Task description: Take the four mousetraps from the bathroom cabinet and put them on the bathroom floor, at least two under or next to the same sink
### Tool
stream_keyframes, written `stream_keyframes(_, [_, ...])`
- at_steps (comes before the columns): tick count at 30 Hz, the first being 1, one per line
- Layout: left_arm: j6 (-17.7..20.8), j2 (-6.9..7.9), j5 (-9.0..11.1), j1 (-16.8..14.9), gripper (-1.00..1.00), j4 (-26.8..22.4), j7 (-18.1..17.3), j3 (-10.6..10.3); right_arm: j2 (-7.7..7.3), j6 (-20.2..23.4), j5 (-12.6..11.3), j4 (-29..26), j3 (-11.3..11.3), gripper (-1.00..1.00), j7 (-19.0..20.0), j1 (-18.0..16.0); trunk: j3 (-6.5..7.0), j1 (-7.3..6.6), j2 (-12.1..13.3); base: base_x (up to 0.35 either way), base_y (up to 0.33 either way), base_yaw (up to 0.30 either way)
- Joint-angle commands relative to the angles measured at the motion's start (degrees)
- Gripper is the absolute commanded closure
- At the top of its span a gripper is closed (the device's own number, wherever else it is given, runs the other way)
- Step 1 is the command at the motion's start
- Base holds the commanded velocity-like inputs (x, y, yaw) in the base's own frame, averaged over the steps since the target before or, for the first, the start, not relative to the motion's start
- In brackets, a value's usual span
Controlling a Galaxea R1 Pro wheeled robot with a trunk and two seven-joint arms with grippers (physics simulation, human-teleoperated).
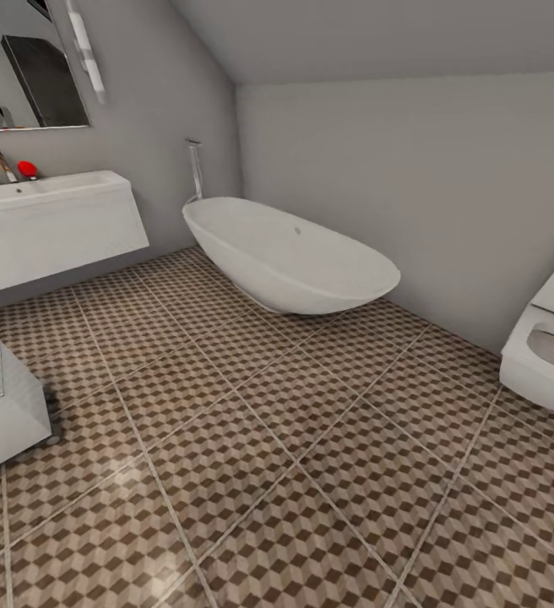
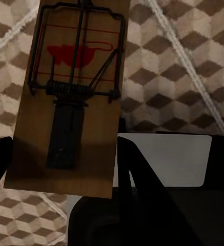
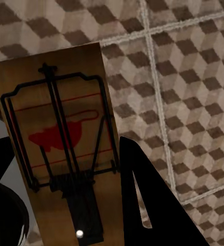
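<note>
My left gripper (image 2: 60, 171) is shut on a tan wooden mousetrap (image 2: 96, 128) with a black wire bar and a red mouse print, held above the cube-patterned bathroom floor (image 2: 194, 77). My right gripper (image 3: 65, 205) is shut on a second mousetrap (image 3: 91, 77) of the same kind, also over the floor (image 3: 194, 102). A dark finger (image 3: 147, 210) presses against that trap's edge. The white sink (image 1: 49, 211) with chrome taps hangs on the left wall in the head view. The cabinet is in view.
A white oval bathtub (image 1: 285, 253) stands at the back wall. A wall-hung toilet (image 1: 547, 355) is at the right edge. A low white drawer unit (image 1: 7, 405) sits at the left. Patterned floor tiles (image 1: 294, 473) stretch across the middle.
</note>
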Motion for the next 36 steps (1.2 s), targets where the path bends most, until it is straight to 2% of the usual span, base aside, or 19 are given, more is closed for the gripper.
stream_keyframes(1, [-0.47, 0.03, 0.19, -0.10, 1.00, -0.24, 0.30, -0.49, 0.02, -0.23, -0.14, 0.07, 0.16, 1.00, -0.20, -0.04, -0.05, 0.02, -0.02, 0.286, 0.114, 0.000])
stream_keyframes(22, [-0.46, 0.12, 0.17, -0.11, 1.00, -0.19, 0.30, -0.56, -0.04, -0.27, -0.19, 0.14, 0.15, 1.00, -0.13, -0.01, -0.07, 0.02, -0.02, 0.309, 0.122, 0.006])
stream_keyframes(36, [-0.46, 0.12, 0.19, -0.12, 1.00, -0.19, 0.30, -0.59, -0.09, -0.31, 0.02, 0.19, 0.15, 1.00, -0.22, -0.01, -0.54, 0.02, -0.02, 0.318, 0.004, 0.253])
